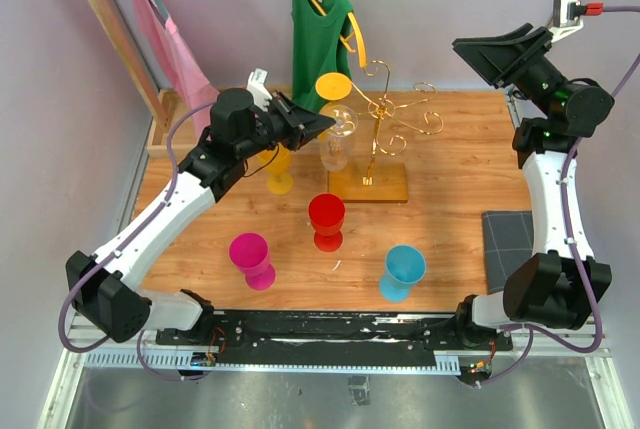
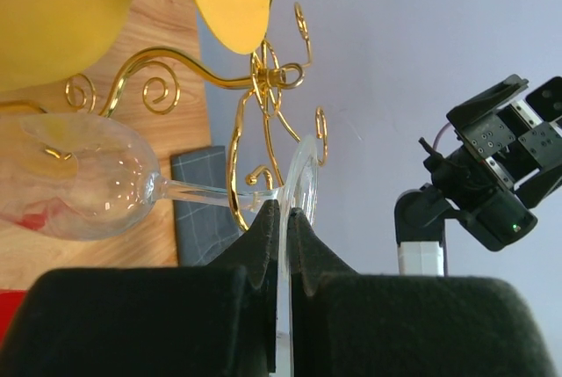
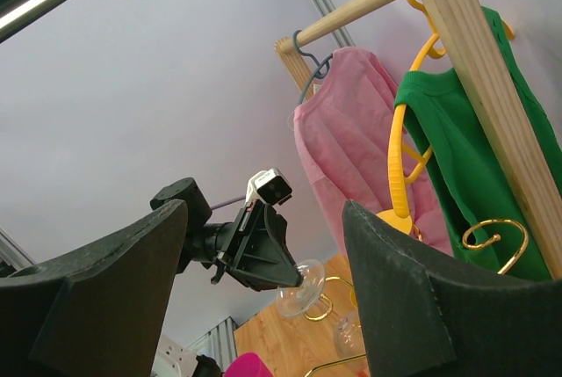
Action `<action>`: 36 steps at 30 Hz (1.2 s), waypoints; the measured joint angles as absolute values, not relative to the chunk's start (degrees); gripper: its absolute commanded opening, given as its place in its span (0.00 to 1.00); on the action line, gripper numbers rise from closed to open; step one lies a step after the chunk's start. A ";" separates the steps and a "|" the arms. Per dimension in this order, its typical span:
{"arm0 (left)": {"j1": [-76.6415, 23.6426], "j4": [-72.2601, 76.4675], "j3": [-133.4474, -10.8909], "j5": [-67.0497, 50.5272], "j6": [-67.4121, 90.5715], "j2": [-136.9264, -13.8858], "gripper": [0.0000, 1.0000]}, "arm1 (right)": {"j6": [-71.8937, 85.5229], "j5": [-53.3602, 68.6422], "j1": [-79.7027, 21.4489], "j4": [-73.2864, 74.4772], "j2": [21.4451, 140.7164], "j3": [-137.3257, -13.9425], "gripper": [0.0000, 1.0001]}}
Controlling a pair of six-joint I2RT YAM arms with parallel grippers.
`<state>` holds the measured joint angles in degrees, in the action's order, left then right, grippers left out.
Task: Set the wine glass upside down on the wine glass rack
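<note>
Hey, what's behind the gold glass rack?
A green top on a yellow hanger, hung from a wooden frame. Its hem is hidden behind the left end effector, its clear glass and a yellow disc.

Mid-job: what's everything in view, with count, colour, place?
Clear stemmed wine glass: 1, clear, in left gripper, near rack's arms.
Gold wire wine glass rack: 1, gold, back centre of wooden table.
Plastic goblets: pink goblet, red goblet, blue goblet, 1 each, upright in front; yellow goblets, apparently 2: one at rack's arms, one partly hidden left of rack.
Wooden clothes frame: 1, behind table, holding pink garment and green top.
Dark grey mat: 1, table's right edge.
Grippers: left gripper shut on glass's foot; right gripper open, raised.
</note>
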<state>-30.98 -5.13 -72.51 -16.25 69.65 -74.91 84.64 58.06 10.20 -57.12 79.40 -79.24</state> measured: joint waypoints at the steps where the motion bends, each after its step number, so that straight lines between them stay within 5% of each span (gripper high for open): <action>1: -30.98 -4.95 -72.51 -16.51 69.65 -74.91 0.00 | 84.64 58.06 10.20 -57.10 79.40 -79.15 0.73; 14: -30.98 -2.76 -70.04 -19.42 69.49 -74.91 0.01 | 84.62 58.06 10.20 -57.12 79.40 -78.98 0.73; 36: -30.98 -2.96 -69.71 -21.71 67.13 -74.28 0.29 | 84.62 58.06 10.20 -57.12 79.40 -78.98 0.73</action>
<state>-30.98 -2.96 -69.71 -21.71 67.13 -74.28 84.62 58.06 10.20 -57.12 79.40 -78.98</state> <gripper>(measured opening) 0.252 0.732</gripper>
